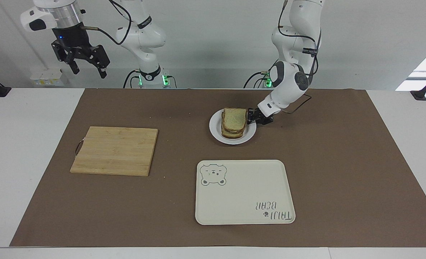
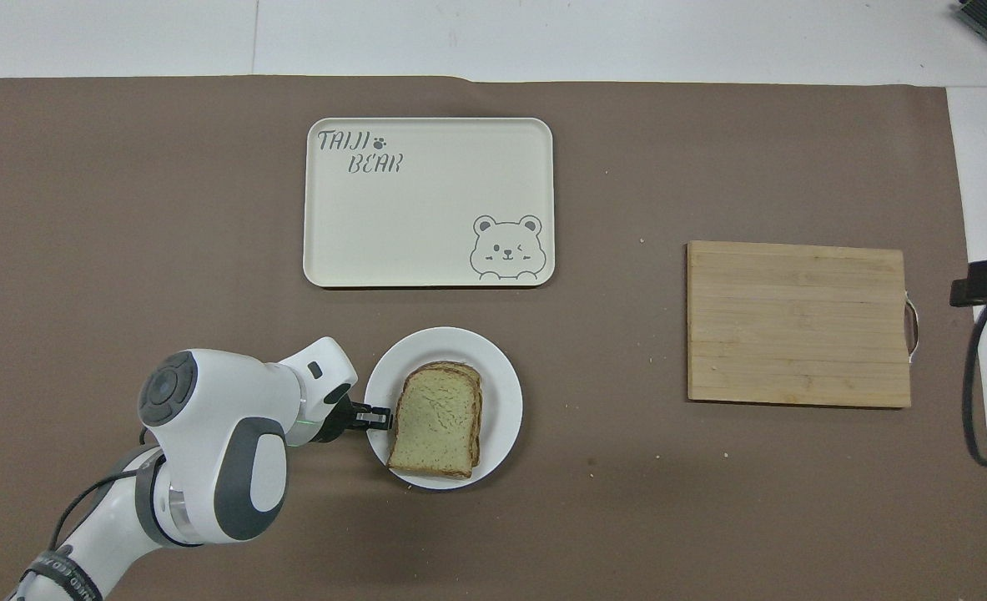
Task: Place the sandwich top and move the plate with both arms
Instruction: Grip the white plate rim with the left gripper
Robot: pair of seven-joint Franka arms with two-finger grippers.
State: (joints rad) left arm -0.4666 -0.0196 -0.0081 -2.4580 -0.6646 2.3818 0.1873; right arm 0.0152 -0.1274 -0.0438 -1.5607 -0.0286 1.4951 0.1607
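Facing view: bread top (image 1: 234, 116) already on stack, on plate (image 1: 217, 135); plate-move step in hand, by judgement. Left gripper (image 1: 251, 116) low at plate rim toward left arm's end, apparently closing on rim; fingers still slightly apart, prob. Right gripper (image 1: 86, 68) up high over right arm's end of table, fingers apart, waiting. Tray (image 1: 244, 191) farther from robots than plate.

Overhead view: left gripper (image 2: 376, 415) touching plate (image 2: 506, 392) edge, just beside bread top (image 2: 437, 420). Next: steady lift/slide toward tray (image 2: 429, 203), keep level, stack may slip. Board (image 2: 798, 323) well apart.
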